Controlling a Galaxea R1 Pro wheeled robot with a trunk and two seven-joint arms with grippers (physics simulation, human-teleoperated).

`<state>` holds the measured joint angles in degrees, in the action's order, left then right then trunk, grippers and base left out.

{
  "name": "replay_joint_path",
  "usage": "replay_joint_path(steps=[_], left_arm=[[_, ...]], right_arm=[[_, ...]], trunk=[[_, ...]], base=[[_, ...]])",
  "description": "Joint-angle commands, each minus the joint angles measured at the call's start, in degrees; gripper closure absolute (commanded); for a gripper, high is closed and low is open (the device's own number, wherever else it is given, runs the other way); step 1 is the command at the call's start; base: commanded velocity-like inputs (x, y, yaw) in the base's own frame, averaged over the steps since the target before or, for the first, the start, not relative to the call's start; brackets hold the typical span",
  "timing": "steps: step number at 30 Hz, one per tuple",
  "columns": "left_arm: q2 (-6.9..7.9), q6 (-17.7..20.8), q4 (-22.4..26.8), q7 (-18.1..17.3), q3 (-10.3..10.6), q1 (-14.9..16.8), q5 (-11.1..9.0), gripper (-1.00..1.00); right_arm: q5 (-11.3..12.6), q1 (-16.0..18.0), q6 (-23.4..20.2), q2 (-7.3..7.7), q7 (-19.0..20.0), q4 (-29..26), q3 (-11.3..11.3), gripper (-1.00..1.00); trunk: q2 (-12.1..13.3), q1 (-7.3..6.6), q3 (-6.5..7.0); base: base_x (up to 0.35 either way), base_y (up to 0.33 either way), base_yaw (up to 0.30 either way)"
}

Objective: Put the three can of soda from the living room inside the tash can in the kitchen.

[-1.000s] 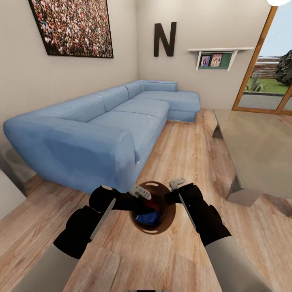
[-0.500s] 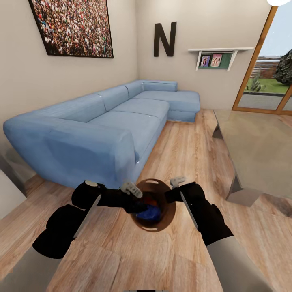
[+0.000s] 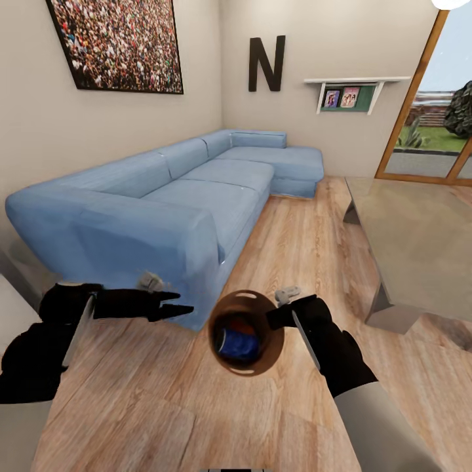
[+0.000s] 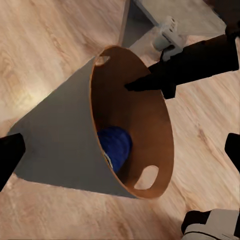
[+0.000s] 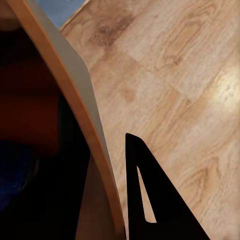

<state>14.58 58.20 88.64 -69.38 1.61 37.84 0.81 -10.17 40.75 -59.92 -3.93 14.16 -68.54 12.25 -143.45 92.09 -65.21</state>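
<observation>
blue can (image 3: 238,345) on its side inside upright bin (image 3: 274,339)

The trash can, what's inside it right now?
Inside the trash can lies a dark blue soda can, with something orange-red behind it, likely another can. The bin's wall and the blue can hide the rest.

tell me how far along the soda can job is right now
Done, as far as it shows: a dark blue can lies inside the trash can, with something orange-red behind it, likely a second can; a third cannot be made out. In hand: the right gripper holds the bin's rim beside the blue sofa; the left gripper is off to the side. Left: nothing more that shows.
</observation>
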Motion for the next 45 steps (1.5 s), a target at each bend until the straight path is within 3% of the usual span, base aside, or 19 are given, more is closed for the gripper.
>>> replay_joint_path(steps=[1,3,6,9,11,12,14,15,16,17,18,20,26,30,34,35,41,45], left_arm=[[0.97,-2.54,-0.61,-0.28,-1.84,-0.18,0.25,-1.00],[1.19,-5.03,-1.63,0.24,-2.29,-0.33,0.34,-1.00],[1.44,-11.93,-6.53,4.20,-2.84,-1.67,0.41,-1.00],[1.25,-17.80,-11.16,9.23,-2.95,-3.29,0.41,-1.00],[1.07,-22.01,-13.98,14.69,-2.89,-4.72,0.40,-1.00],[0.98,-24.42,-15.31,19.09,-2.79,-5.95,0.39,-1.00],[0.82,-26.62,-16.28,23.71,-2.68,-7.27,0.37,-1.00],[0.01,-31.60,-18.18,31.39,-2.60,-10.16,0.20,-1.00],[-0.27,-33.16,-18.98,32.64,-2.63,-10.89,0.14,-1.00],[-0.90,-37.97,-21.59,35.33,-2.78,-12.79,-0.05,-1.00],[-1.03,-39.18,-22.21,35.95,-2.85,-13.23,-0.15,-1.00],[-1.35,-42.08,-23.95,37.59,-3.04,-14.32,-0.70,-1.00],[-1.71,-44.02,-25.33,39.10,-3.17,-14.99,-1.57,-1.00],[-2.06,-44.58,-25.48,41.97,-3.17,-15.42,-1.71,-1.00],[-2.31,-45.01,-25.54,45.50,-3.12,-15.62,-1.75,-1.00],[-2.38,-45.10,-25.54,46.34,-3.13,-15.79,-1.84,-1.00],[-2.49,-45.76,-25.54,47.17,-3.13,-16.05,-2.16,-1.00],[-2.52,-46.93,-25.60,47.60,-3.12,-16.11,-2.10,-1.00]], right_arm=[[1.11,0.03,-0.08,0.11,0.26,-0.05,-0.20,1.00],[1.16,0.03,-0.08,0.33,0.26,-0.12,-0.33,1.00],[1.34,-0.06,-0.08,2.07,0.26,-0.34,-0.50,1.00],[1.42,-0.14,-0.08,3.05,0.26,-0.42,-0.62,1.00],[1.44,-0.18,-0.08,3.44,0.26,-0.50,-0.94,1.00],[1.44,-0.22,-0.08,3.58,0.26,-0.55,-1.75,1.00],[1.42,-0.27,-0.08,3.68,0.26,-0.58,-2.90,1.00],[1.39,-0.39,-0.08,3.81,0.26,-0.66,-4.63,1.00],[1.39,-0.41,-0.08,3.89,0.26,-0.66,-4.92,1.00],[1.40,-0.53,-0.08,4.53,0.26,-0.68,-6.12,1.00],[1.41,-0.57,-0.08,4.76,0.26,-0.67,-6.66,1.00],[1.45,-1.70,-0.08,5.38,0.26,-0.28,-10.61,1.00],[1.39,-4.53,-0.08,6.33,0.27,0.60,-14.48,1.00],[1.45,-5.12,-0.08,8.75,1.10,1.47,-15.09,1.00],[1.40,-5.21,-0.08,11.30,5.64,1.77,-15.26,1.00],[1.39,-5.18,-0.08,12.53,7.33,1.84,-15.32,1.00],[1.38,-5.11,-0.08,13.71,8.88,3.34,-15.42,1.00],[1.38,-4.49,-0.08,14.44,9.16,9.40,-15.45,1.00]], trunk=[[0.00,-0.01,0.01],[0.00,-0.01,0.01],[0.00,-0.01,0.01],[0.00,-0.01,0.01],[0.00,-0.01,0.01],[0.00,-0.01,0.01],[0.00,-0.01,0.01],[0.00,-0.01,0.01],[0.00,-0.01,0.01],[0.00,-0.01,0.01],[0.00,-0.01,0.01],[0.00,-0.01,0.01],[0.00,-0.01,0.01],[-0.06,0.10,-0.88],[-0.11,0.20,-1.77],[-0.12,0.23,-1.99],[-0.20,0.38,-3.32],[-0.26,0.48,-4.20]], base=[[0.000,0.000,0.000],[0.000,0.000,0.000],[0.000,0.000,0.000],[0.000,0.000,0.000],[0.000,0.000,0.000],[0.000,0.000,0.000],[0.000,0.000,0.000],[0.000,0.000,0.000],[0.000,0.000,0.000],[0.000,0.000,0.000],[0.000,0.000,0.000],[0.000,0.000,0.000],[0.000,0.000,0.000],[0.000,0.000,0.000],[0.000,0.000,0.000],[0.000,0.000,0.000],[0.000,0.000,0.000],[0.000,0.000,0.000]])
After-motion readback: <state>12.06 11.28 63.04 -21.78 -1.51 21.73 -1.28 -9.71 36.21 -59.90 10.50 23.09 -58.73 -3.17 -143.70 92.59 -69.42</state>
